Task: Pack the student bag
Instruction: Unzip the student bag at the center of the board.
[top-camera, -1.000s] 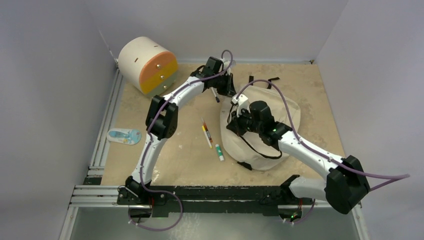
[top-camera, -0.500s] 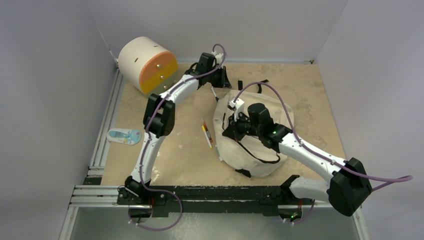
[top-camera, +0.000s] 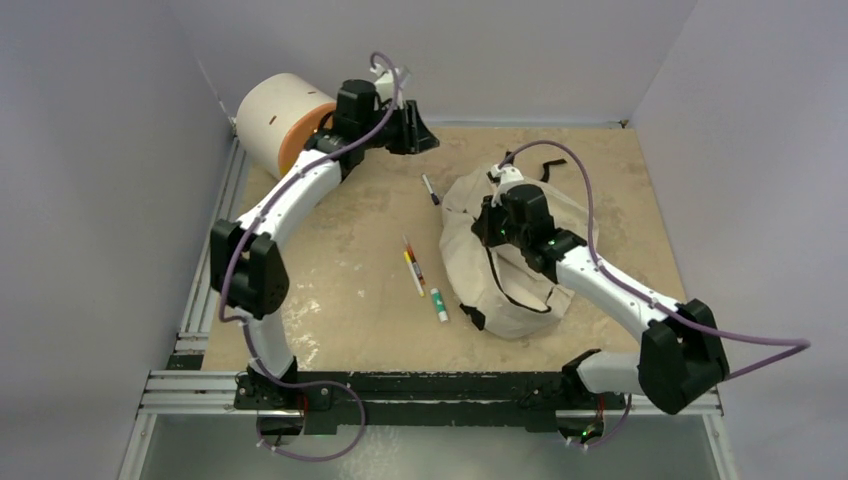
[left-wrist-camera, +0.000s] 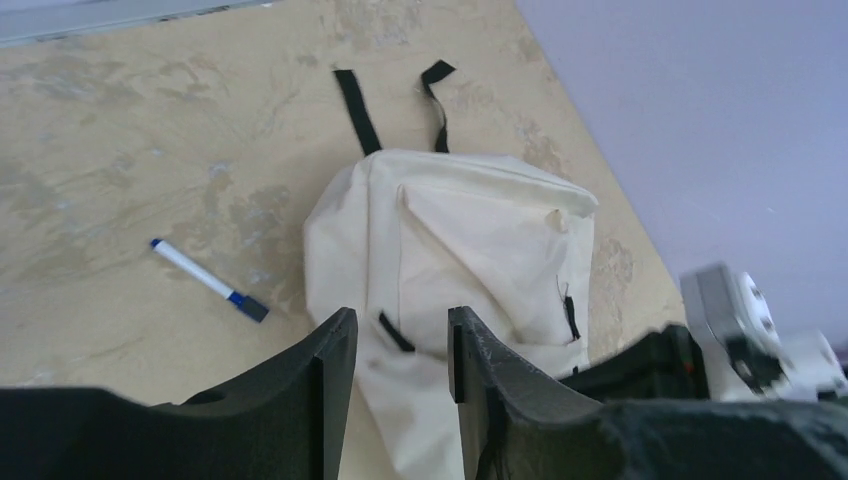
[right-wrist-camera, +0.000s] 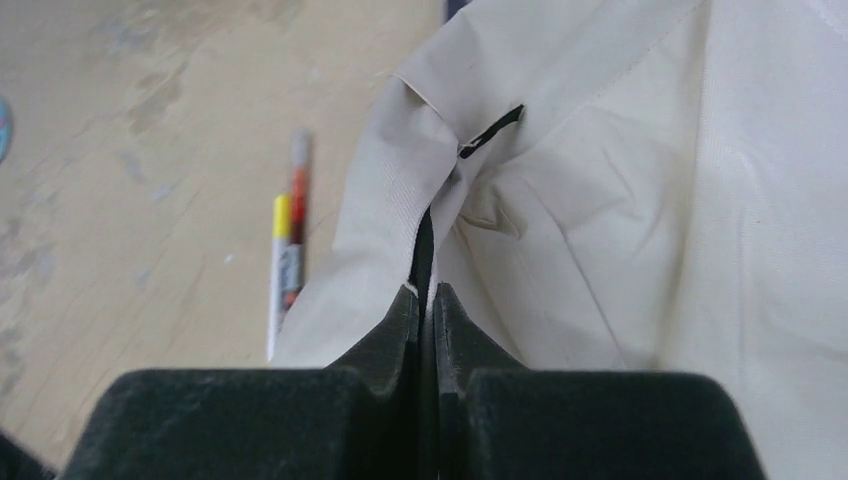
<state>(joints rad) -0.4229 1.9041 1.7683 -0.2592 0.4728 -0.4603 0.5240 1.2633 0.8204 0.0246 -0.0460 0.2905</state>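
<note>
Our right claw (right-wrist-camera: 427, 295) is pinched tight on a fold of the student bag (left-wrist-camera: 470, 230), which lies directly beneath it. Our left claw (left-wrist-camera: 400, 330) hangs parted and empty, above the table. We judge we're opening the bag; next, the left must go to the bag.

From above I cannot see the right jaws: the wrist (top-camera: 518, 215) hides them over the student bag (top-camera: 462, 225). My left arm (top-camera: 295, 190) covers part of the orange front of the drawer unit (top-camera: 265, 115). The right wrist view cuts the bag off at its top and right edges.
</note>
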